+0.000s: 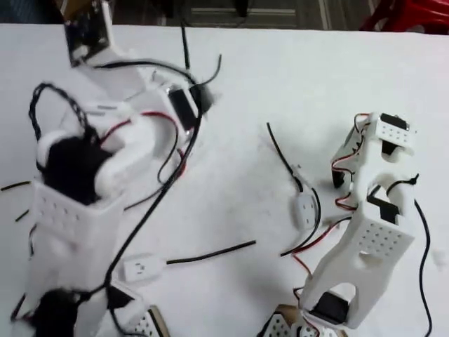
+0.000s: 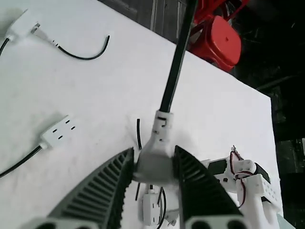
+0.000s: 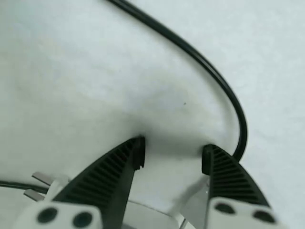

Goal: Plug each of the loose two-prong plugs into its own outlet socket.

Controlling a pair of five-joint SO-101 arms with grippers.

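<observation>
Your left pincer clamps a white plug, while your right pincer gapes wide, a black cord just beside it.

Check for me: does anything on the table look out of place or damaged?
Nothing looks damaged. One oddity: the left gripper is clamped on a white connector, and its black cord sticks straight out instead of lying flat.
</observation>
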